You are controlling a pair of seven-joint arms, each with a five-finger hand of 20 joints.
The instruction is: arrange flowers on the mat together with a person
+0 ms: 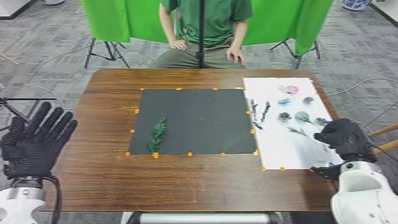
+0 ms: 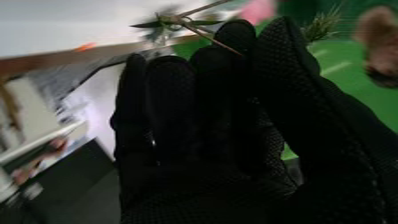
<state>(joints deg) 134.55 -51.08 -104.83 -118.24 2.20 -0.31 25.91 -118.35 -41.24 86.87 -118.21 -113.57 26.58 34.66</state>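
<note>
Nearest the camera is the right hand [image 2: 200,145], in a black fabric glove, with its fingers extended and close together and the thumb alongside; the opening is narrow. A green, pointed-leaf sprig with a thin brown stem [image 2: 180,21] crosses the fingertips. Whether the stem is gripped or merely lies against the glove cannot be told from this angle.

The hand is positioned over the outer edge of the white rectangular sheet [image 1: 280,150]. Ahead of the hand and to its left on that sheet are the pale pink flower [image 1: 290,90], the small light-blue flower [image 1: 284,101] and, farther left, the dark slender twigs [image 1: 258,111]. Beyond the sheet, to the hand's left, lies the dark grey square mat [image 1: 195,120], bearing one green feathery frond [image 1: 158,135] near its far-left side as seen from the hand. The left hand [image 1: 37,142] is open beside the table, fingers spread.

Step in hand, as judged: pick up the sprig. Keep the bare stem pinched between thumb pad and fingertips, clear of the leaves. Confirm the grip before lifting. Raise straight up so the foliage does not drag neighbouring flowers, then transfer left. Caution: a thin stem may roll or slip under gloved fabric.
</note>
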